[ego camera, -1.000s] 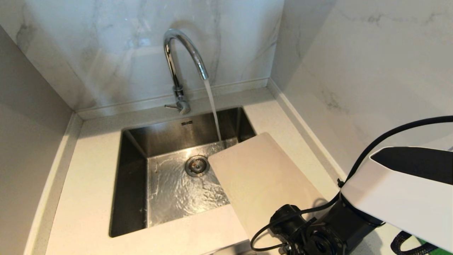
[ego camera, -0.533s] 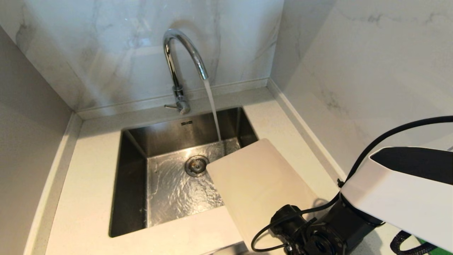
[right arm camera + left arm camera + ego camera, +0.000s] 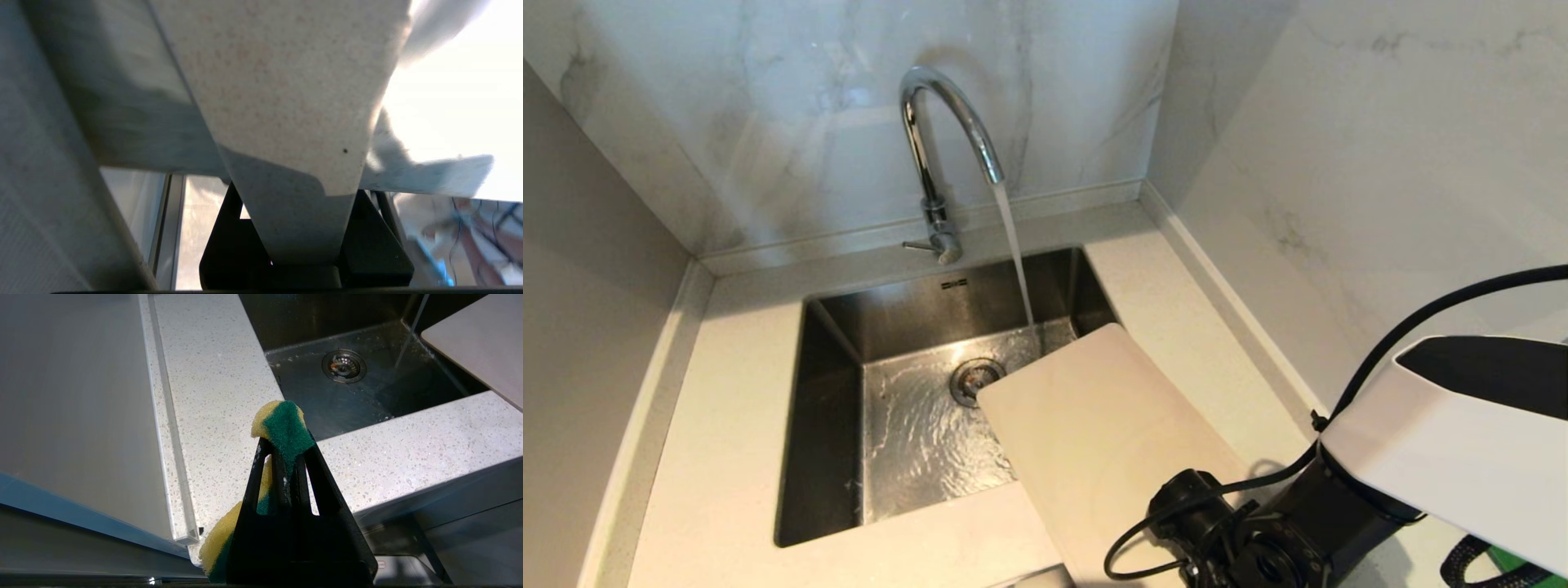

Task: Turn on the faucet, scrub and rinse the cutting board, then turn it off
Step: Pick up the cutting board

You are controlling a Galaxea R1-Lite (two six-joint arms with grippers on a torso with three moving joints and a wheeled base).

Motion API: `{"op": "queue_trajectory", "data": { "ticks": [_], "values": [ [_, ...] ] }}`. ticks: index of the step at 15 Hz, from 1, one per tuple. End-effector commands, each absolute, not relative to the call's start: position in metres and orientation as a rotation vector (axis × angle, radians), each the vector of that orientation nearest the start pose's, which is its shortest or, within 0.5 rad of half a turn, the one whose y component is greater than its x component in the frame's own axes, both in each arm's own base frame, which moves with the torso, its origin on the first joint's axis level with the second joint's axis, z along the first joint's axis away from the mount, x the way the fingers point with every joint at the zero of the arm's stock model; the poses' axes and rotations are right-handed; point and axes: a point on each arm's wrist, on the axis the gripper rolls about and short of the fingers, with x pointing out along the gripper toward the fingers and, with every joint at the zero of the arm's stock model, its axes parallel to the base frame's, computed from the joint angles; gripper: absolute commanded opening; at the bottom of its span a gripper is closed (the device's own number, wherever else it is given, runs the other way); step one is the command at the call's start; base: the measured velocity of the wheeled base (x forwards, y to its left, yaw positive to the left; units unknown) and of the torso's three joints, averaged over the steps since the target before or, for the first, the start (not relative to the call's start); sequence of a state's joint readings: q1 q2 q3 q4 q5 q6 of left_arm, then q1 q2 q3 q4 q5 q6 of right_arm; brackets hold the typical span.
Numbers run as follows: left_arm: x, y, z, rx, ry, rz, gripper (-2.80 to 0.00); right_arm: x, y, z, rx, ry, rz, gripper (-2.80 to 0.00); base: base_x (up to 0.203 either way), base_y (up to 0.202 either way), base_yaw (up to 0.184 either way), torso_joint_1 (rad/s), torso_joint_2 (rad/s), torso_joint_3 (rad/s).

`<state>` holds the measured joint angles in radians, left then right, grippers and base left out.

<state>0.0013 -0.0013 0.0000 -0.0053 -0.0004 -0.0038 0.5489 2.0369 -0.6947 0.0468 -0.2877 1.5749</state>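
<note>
The chrome faucet (image 3: 939,155) stands behind the sink, and water runs from its spout into the basin. The pale beige cutting board (image 3: 1086,433) slants from the right counter out over the sink's right side; its corner also shows in the left wrist view (image 3: 482,339). My right gripper (image 3: 1184,531) is at the board's near end, and the right wrist view has this gripper (image 3: 296,196) shut on the board (image 3: 286,81). My left gripper (image 3: 284,445) is parked in front of the counter's edge, shut on a yellow-and-green sponge (image 3: 282,424).
The steel sink (image 3: 833,425) has a wet floor and a round drain (image 3: 974,377). The faucet's thin lever (image 3: 920,244) points left at its base. Marble walls close in behind and on the right. Speckled counter (image 3: 719,457) runs left of the sink.
The board's far end has swung left, further over the sink toward the drain. The right arm's white shell has shifted slightly right. Water runs as before.
</note>
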Motion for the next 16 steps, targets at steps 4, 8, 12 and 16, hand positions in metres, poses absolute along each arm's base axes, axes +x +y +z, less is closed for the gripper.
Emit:
{"op": "queue_trajectory", "data": {
  "ticks": [4, 8, 12, 16],
  "values": [
    [-0.023, 0.000, 0.076, -0.005, -0.006, 0.001, -2.80, 0.220, 0.126, 0.036, 0.813, 0.989, -0.742, -2.80, 0.000, 0.000, 0.000, 0.000, 0.00, 0.000],
    [-0.023, 0.000, 0.076, -0.005, -0.005, 0.000, -2.80, 0.210, 0.119, 0.055, 0.832, 0.931, -0.708, -2.80, 0.000, 0.000, 0.000, 0.000, 0.00, 0.000],
    [-0.023, 0.000, 0.076, -0.005, -0.005, 0.000, -2.80, 0.203, 0.115, 0.078, 0.868, 0.877, -0.631, -2.80, 0.000, 0.000, 0.000, 0.000, 0.00, 0.000],
    [-0.023, 0.000, 0.076, -0.005, -0.006, 0.000, -2.80, 0.201, 0.113, 0.094, 0.886, 0.836, -0.558, -2.80, 0.000, 0.000, 0.000, 0.000, 0.00, 0.000]
  ]
}}
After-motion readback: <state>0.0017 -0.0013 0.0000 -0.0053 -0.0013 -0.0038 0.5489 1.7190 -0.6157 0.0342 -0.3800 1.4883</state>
